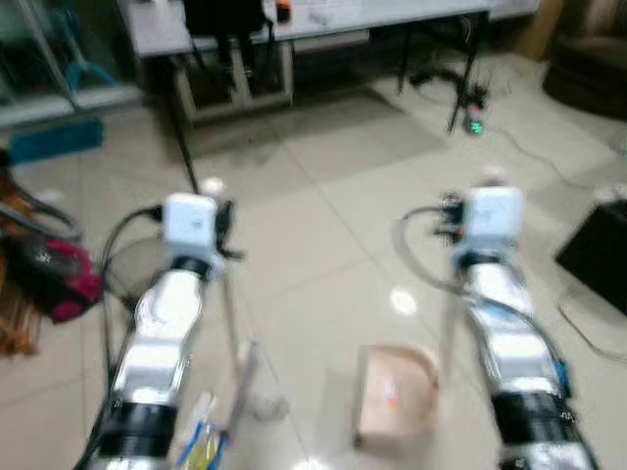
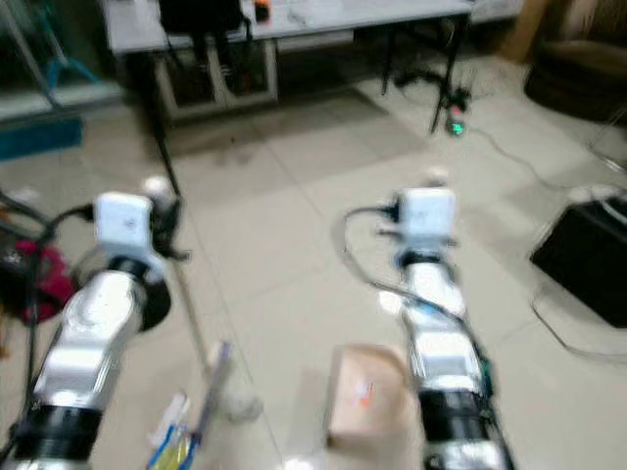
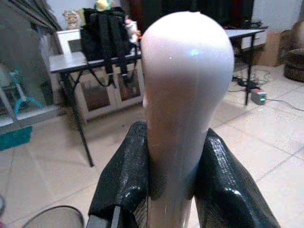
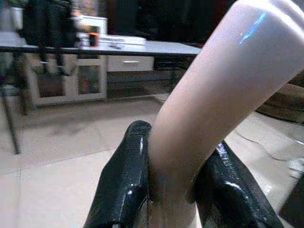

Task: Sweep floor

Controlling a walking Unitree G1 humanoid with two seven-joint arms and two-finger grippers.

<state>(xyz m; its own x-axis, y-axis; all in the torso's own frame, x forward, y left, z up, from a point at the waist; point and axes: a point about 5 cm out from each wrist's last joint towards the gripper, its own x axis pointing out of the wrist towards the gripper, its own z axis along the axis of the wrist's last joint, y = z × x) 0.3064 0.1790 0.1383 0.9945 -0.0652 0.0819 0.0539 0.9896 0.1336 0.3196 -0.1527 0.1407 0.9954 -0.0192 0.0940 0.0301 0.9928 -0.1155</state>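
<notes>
In the left eye view, 2 silver arms are seen reaching down the lower half of the frame. A thin broom handle (image 1: 227, 323) runs down from the left gripper (image 1: 217, 211) to a broom head (image 1: 265, 403) on the floor (image 1: 323, 196) at lower left. A tan dustpan (image 1: 394, 392), 1 only, lies at lower centre-right, under the right gripper (image 1: 470, 201). A slip of either handle could be caused by the blur-producing motion; cables at right could be snagged.

In the right eye view, the same 1 dustpan and 1 broom are counted, with 1 table (image 2: 323, 18) along the top edge.

In the left wrist view, the jaws are closed firmly on the rounded handle top (image 3: 185, 95), 2 black fingers (image 3: 123, 175) pressed to its sides.

In the right wrist view, the jaws are likewise clamped around a bent pale dustpan handle (image 4: 213, 99); twisting could be caused by its curve.
</notes>
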